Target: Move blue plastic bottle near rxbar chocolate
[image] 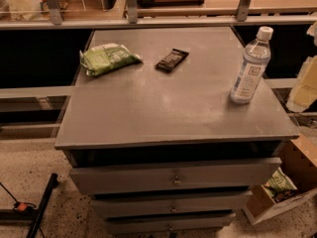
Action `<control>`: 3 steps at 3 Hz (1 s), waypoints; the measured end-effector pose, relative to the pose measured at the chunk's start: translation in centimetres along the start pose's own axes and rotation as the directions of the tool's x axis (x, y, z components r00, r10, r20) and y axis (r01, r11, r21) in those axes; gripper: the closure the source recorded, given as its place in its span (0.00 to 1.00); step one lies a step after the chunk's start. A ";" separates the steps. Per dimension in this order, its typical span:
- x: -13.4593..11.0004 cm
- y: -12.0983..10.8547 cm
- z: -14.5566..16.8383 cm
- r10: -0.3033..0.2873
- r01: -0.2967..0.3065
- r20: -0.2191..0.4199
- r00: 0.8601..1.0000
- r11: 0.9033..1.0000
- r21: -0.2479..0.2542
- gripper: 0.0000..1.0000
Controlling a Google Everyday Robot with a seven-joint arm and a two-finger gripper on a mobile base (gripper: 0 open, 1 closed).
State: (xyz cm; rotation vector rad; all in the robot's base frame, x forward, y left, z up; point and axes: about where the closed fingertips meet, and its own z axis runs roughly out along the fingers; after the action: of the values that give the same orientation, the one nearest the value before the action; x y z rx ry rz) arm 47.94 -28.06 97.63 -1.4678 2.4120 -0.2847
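The blue plastic bottle (pixel 250 66), clear with a white cap and a pale label, stands upright near the right edge of the grey cabinet top (pixel 163 108). The rxbar chocolate (pixel 172 60), a small flat black bar, lies toward the back middle of the top, well left of the bottle. My gripper (pixel 303 86) shows as a pale shape at the right edge of the view, off the side of the cabinet. It is to the right of the bottle and does not touch it.
A green snack bag (pixel 105 58) lies at the back left of the top. A cardboard box (pixel 285 190) with a snack bag stands on the floor at the lower right. Metal rails (pixel 148 21) run behind the cabinet. Drawers (pixel 173 180) face front.
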 end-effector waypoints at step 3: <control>-1.6 -4.7 4.0 0.107 -0.101 0.382 0.918 0.994 -0.034 0.00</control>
State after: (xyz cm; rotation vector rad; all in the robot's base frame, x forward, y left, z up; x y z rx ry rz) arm 53.96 -28.84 95.64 -1.2559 2.1639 0.0443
